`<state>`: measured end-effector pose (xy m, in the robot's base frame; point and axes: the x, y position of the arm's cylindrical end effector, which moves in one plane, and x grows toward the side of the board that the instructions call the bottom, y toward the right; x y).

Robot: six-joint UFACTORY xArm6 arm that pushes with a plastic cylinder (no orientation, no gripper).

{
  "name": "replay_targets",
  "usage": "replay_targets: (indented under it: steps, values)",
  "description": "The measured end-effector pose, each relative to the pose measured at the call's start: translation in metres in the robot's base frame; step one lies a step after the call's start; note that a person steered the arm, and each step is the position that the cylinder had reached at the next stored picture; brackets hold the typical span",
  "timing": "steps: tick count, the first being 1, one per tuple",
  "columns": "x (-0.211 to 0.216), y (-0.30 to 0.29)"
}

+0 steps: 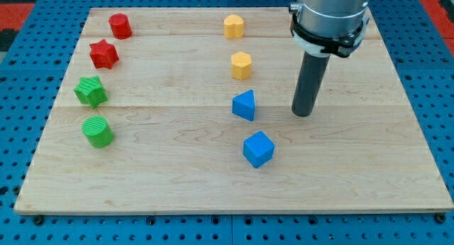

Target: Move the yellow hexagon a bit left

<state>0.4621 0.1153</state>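
The yellow hexagon (242, 64) sits on the wooden board (170, 181), a little right of centre in the upper half. My tip (303, 114) rests on the board to the right of the hexagon and lower in the view, apart from it. The tip is level with the blue triangle (244, 105), which lies directly below the hexagon. A second yellow block, heart-like (234, 25), sits above the hexagon near the view's top edge. No block touches the tip.
A blue cube (258, 148) lies below the triangle. On the view's left stand a red cylinder (120, 25), a red star (103, 54), a green star (91, 91) and a green cylinder (97, 131). Blue pegboard surrounds the board.
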Motion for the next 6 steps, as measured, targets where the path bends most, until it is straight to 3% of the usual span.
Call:
replay_targets:
  steps: [2, 3, 4, 6]
  values:
    - [0.017, 0.016]
    - [-0.022, -0.028]
    - [-0.077, -0.028]
    - [-0.079, -0.06]
